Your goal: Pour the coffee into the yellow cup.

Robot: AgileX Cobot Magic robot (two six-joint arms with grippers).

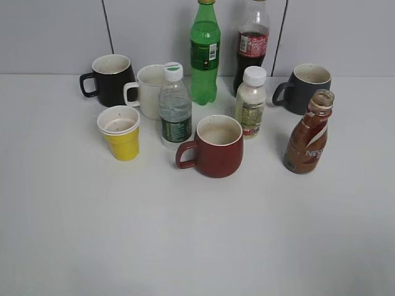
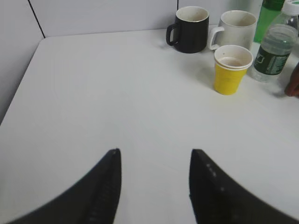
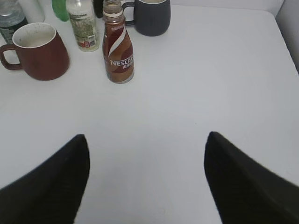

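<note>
The coffee (image 1: 308,137) is a small curvy clear bottle of brown liquid with a brown-and-white swirl label and no cap, standing upright at the right; it also shows in the right wrist view (image 3: 117,51). The yellow cup (image 1: 121,135), with white rim and white inside, stands at the left and shows in the left wrist view (image 2: 230,70). My left gripper (image 2: 154,151) is open and empty over bare table, well short of the cup. My right gripper (image 3: 145,136) is wide open and empty, short of the coffee. Neither gripper shows in the exterior view.
A dark red mug (image 1: 214,147) stands in the middle. Behind are a water bottle (image 1: 174,108), white mug (image 1: 148,91), black mug (image 1: 111,79), green bottle (image 1: 205,52), cola bottle (image 1: 253,46), small pale bottle (image 1: 251,102) and dark grey mug (image 1: 305,88).
</note>
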